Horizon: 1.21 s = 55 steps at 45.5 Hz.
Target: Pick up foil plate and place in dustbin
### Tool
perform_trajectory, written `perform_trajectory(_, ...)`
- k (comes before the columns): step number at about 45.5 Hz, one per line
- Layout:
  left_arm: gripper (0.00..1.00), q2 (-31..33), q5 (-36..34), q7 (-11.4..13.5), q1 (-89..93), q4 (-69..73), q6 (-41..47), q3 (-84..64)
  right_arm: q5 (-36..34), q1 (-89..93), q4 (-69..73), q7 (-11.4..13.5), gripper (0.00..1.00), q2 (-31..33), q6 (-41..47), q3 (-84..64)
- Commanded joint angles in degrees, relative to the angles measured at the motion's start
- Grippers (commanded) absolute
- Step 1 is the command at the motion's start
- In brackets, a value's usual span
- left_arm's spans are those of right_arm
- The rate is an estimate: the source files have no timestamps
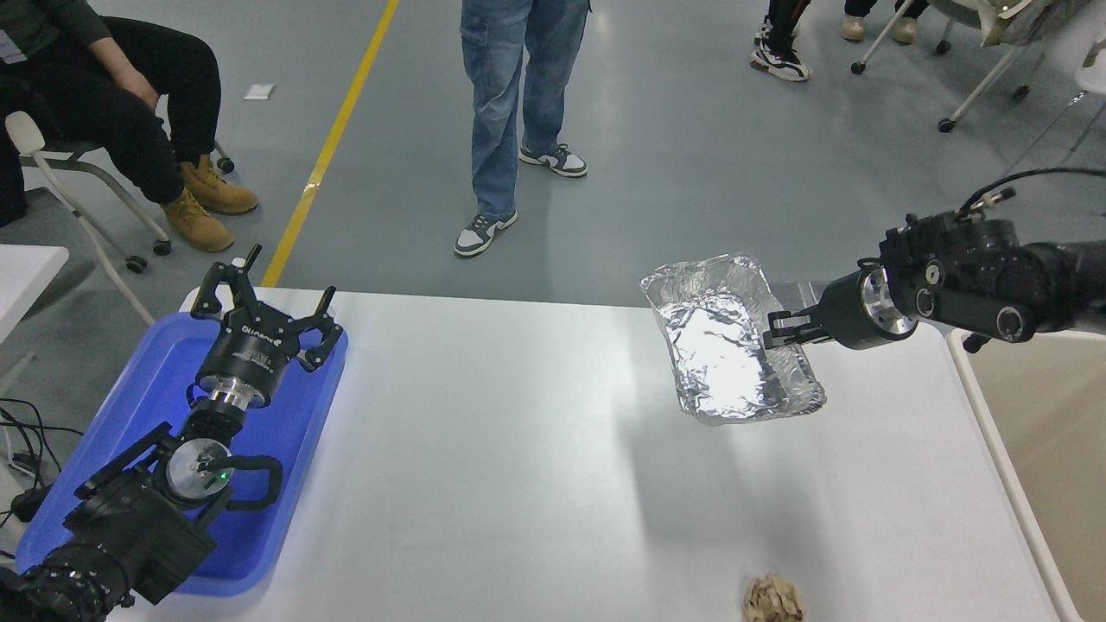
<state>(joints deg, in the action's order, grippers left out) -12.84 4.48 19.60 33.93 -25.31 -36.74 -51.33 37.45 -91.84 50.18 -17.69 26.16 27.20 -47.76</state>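
Note:
The foil plate [721, 345], a shiny crinkled silver tray, hangs tilted in the air above the table's right half. My right gripper [775, 331] is shut on its right rim, the arm reaching in from the right edge. The dustbin [1028, 432], beige with a pale thick rim, shows partly at the right edge, beside the table and to the right of the held plate. My left gripper [259, 298] stays parked over the blue tray at the lower left, fingers spread open and holding nothing.
A blue plastic tray [130, 415] lies on the table's left end under the left arm. A small crumpled brown paper ball [773, 599] sits near the front edge. One person stands beyond the far edge, another sits at the far left.

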Motion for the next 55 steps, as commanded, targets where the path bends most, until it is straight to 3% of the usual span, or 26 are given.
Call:
perform_trajectory(1, 1.0, 0.01, 0.0, 0.0, 0.0, 0.0, 0.0, 0.0, -0.01, -9.49, 2.38, -0.07, 0.0, 3.64, 7.43, -1.81)
perform_trajectory(23, 1.0, 0.01, 0.0, 0.0, 0.0, 0.0, 0.0, 0.0, 0.17, -20.13, 2.47, 0.02, 0.0, 4.17, 16.04, -1.99)
perform_trajectory(43, 1.0, 0.01, 0.0, 0.0, 0.0, 0.0, 0.0, 0.0, 0.87, -17.41, -0.69, 0.02, 0.0, 4.43, 14.9, -3.66)
perform_trajectory(55, 1.0, 0.01, 0.0, 0.0, 0.0, 0.0, 0.0, 0.0, -0.1, -9.16, -11.5, 0.11, 0.0, 9.17, 13.06, -3.22)
